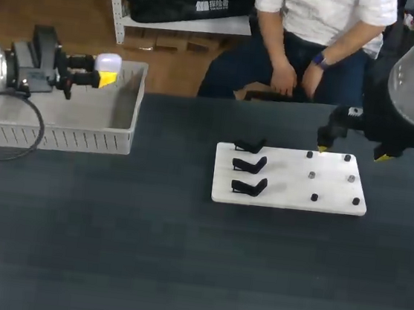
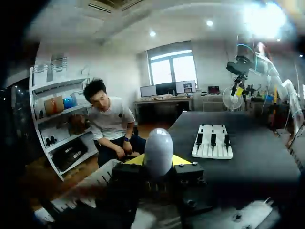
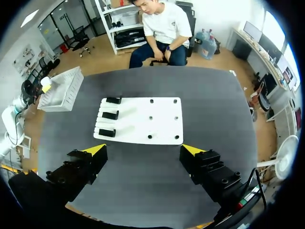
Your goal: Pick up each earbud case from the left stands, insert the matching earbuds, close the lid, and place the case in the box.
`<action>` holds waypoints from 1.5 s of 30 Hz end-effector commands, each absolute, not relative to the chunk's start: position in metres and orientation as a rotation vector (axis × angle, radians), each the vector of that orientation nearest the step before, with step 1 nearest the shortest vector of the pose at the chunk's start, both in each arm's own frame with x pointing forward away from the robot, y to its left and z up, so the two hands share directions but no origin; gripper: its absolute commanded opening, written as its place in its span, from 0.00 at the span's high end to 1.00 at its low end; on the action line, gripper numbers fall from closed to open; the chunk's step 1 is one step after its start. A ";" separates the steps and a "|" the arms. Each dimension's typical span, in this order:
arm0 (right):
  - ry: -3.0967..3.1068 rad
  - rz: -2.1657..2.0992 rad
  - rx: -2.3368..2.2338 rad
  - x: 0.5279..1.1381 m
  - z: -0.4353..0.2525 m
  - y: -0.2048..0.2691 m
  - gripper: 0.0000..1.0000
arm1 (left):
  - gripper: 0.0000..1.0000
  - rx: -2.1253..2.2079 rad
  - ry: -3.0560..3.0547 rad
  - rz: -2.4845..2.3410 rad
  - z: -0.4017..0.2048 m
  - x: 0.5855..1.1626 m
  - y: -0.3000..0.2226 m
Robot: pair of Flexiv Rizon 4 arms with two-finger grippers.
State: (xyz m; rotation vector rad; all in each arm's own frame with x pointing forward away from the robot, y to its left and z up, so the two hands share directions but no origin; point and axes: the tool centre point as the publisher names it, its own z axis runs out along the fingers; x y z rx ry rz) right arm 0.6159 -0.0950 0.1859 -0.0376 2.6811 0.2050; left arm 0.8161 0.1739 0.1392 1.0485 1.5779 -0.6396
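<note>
Head view: the left claw (image 1: pixel 99 70) is closed on a white, rounded earbud case (image 1: pixel 108 62), gripping it from two sides. It holds the case above the far part of the white slatted box (image 1: pixel 59 137) at the left of the dark tabletop (image 1: pixel 179 271). Near the middle lies a white board (image 1: pixel 290 181) with three black stands (image 1: pixel 250 164) in a column on its left half and small dark studs (image 1: pixel 312 175) on its right half. The right claw (image 1: pixel 352 151) hangs over the board's far right edge, its fingers spread wide and nothing between them.

Left wrist view: the earbud case (image 2: pixel 158 150) stands upright between the yellow tips of the left claw (image 2: pixel 158 163). The white board (image 2: pixel 213 147) lies well ahead on the tabletop (image 2: pixel 257 167).

Right wrist view: the right claw (image 3: pixel 143 150) is wide open with nothing in its grip. The white board (image 3: pixel 143 119) and its stands (image 3: pixel 110 115) lie ahead of the fingers. The box (image 3: pixel 62 90) sits well off beside the board, with the earbud case (image 3: pixel 45 81) over its outer end.
</note>
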 end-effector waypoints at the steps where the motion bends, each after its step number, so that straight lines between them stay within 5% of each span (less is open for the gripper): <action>1: 2.664 0.192 -0.039 0.615 0.181 -0.091 0.00 | 1.00 0.994 1.604 -0.629 0.118 0.807 0.187; 14: 2.678 0.183 -0.040 0.613 0.183 -0.086 0.00 | 0.96 0.958 1.726 -0.666 0.066 0.809 0.184; 16: 2.668 0.202 -0.032 0.612 0.183 -0.085 0.00 | 0.60 0.952 1.736 -0.655 0.064 0.811 0.185; 17: 2.668 0.204 -0.032 0.611 0.183 -0.084 0.00 | 0.50 0.952 1.735 -0.655 0.064 0.812 0.186; 18: 2.667 0.205 -0.032 0.611 0.183 -0.084 0.00 | 0.00 0.955 1.737 -0.654 0.065 0.814 0.185; 45: 2.571 0.497 -0.437 0.589 0.160 -0.106 0.00 | 0.00 1.002 1.715 -0.634 0.123 0.718 0.106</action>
